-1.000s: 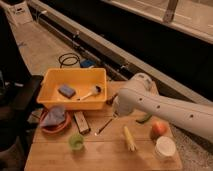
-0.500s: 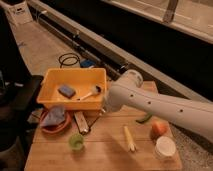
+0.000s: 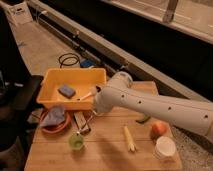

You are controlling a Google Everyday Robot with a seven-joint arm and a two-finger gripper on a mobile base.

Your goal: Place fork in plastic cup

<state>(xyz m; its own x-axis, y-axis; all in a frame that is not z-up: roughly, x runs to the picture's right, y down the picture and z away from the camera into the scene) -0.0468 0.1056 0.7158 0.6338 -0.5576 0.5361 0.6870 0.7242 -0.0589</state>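
At far left on a wooden table [image 3: 105,155], an orange-red plate [image 3: 44,131] under a crumpled bluish cloth [image 3: 54,118]. Behind it, a yellow bin [image 3: 75,77]. Near the front edge, the small light-green plastic cup [image 3: 76,142], upright. Just above and right of it, the gripper [image 3: 92,113], clamped shut and apparently pinching the fork [image 3: 86,125], which slants tip-down and is not yet over the cup. Further right, a yellow cob [image 3: 130,139] and a white cup [image 3: 165,148]. Likely risks: missing the narrow mouth from this off-centre spot; nudging the light cup over with the slanted fork; toppling it on release, the long handle levering against the rim.
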